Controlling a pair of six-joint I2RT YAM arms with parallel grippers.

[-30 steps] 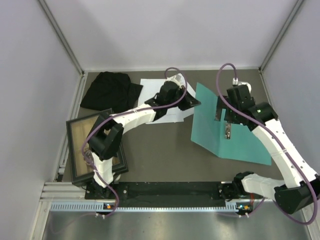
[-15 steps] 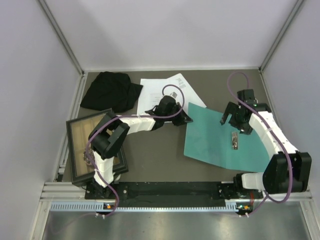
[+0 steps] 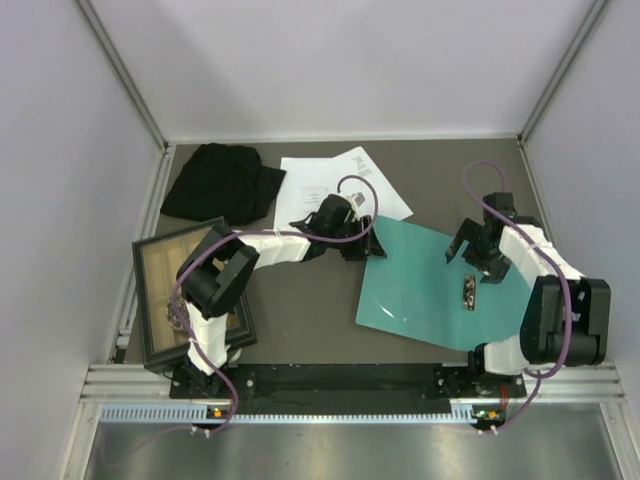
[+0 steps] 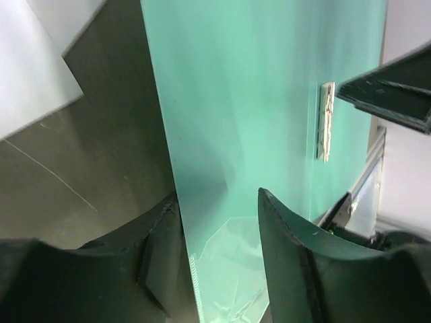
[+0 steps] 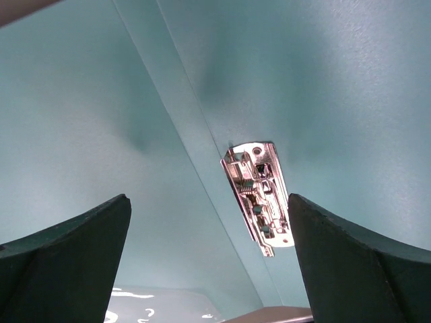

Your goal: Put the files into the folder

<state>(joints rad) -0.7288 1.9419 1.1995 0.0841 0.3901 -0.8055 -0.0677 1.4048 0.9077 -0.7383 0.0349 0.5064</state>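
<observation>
Left pincer (image 3: 366,243), from above: reaching to the far left corner of the teal folder (image 3: 425,290), finger gap too small to make out. Hovering the right pincer (image 3: 478,252) over the folder's right side, near a metal clip (image 3: 469,290). Lying beyond the folder, the files (image 3: 335,185), overlapping, partly hiding behind the left arm (image 3: 280,243).

Left wrist: straddling the edge of the folder (image 4: 256,101) with fingers (image 4: 289,249) parted, not pinching; cropping the files (image 4: 30,60) at the frame.

Right wrist: spreading fingers (image 5: 367,262) wide above folder (image 5: 101,101) and clip (image 5: 258,195), gripping nothing.
</observation>
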